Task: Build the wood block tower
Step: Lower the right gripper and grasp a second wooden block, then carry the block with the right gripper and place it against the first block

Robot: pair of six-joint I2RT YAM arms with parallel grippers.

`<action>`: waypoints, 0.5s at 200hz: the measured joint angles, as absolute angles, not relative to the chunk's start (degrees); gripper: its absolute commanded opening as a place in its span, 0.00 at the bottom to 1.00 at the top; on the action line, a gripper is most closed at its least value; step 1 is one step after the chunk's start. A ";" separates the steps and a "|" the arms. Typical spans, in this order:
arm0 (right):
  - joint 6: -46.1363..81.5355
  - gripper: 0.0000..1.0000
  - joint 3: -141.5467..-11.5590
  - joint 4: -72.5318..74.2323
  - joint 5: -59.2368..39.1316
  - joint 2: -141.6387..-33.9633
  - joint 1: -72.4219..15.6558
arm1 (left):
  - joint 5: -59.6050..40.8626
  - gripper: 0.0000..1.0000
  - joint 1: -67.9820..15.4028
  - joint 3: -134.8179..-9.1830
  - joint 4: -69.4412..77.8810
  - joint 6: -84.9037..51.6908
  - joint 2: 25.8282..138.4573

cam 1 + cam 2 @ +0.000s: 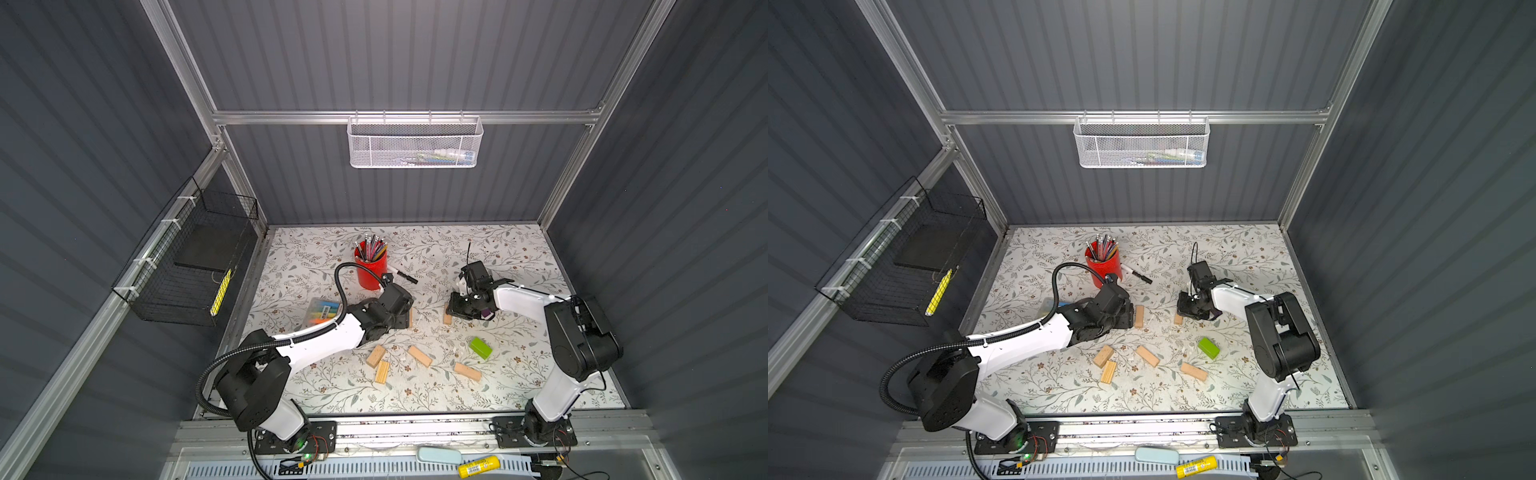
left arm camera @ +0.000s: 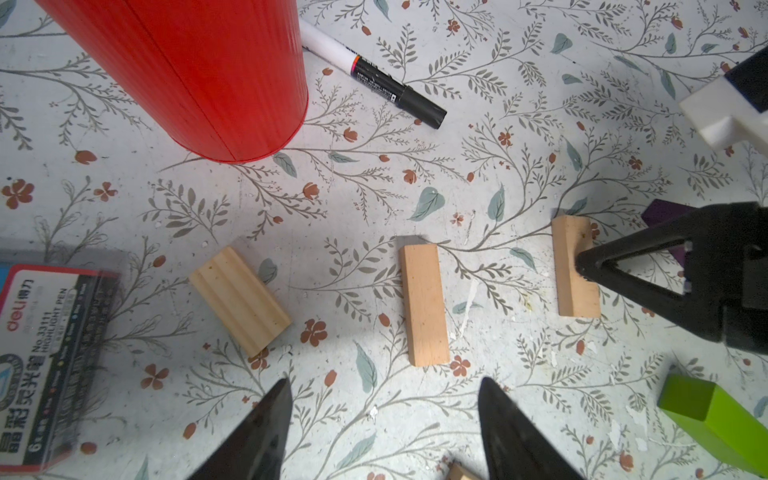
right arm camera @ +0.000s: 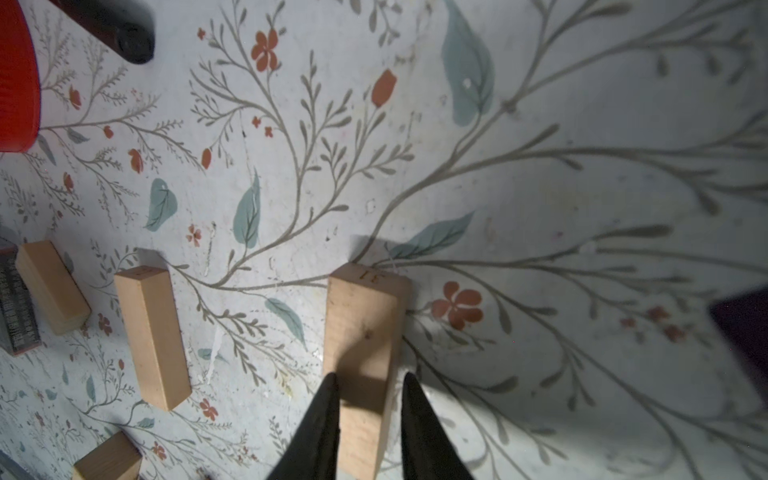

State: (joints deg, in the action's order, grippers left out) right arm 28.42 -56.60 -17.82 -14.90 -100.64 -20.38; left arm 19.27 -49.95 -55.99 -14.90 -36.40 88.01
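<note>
Grasp | right end effector (image 3: 370, 376) straddles pale wood block (image 3: 361, 324) at desk (image 1: 415, 399) centre; you cannot tell if it pinches yet | left end effector (image 2: 385, 380) spread, empty | close squarely on its long sides, lift straight.

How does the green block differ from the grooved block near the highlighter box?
The green block is painted lime; the grooved block is bare pale wood. The green block's faces are smooth; the grooved block's top is ridged lengthwise. Both are rectangular and lie on the table, ungripped.
</note>
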 measured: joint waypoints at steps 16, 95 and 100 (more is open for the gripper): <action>28.36 0.24 -56.60 -17.50 -15.38 -100.73 -20.38 | 19.27 0.72 -49.95 -55.99 -14.90 -36.40 88.05; 26.81 0.16 -57.01 -15.73 -20.60 -102.24 -20.80 | 19.31 0.72 -49.78 -55.86 -13.98 -36.45 88.09; 26.76 0.16 -57.01 -15.66 -20.91 -102.30 -20.95 | 19.31 0.72 -49.74 -55.77 -13.89 -36.47 88.07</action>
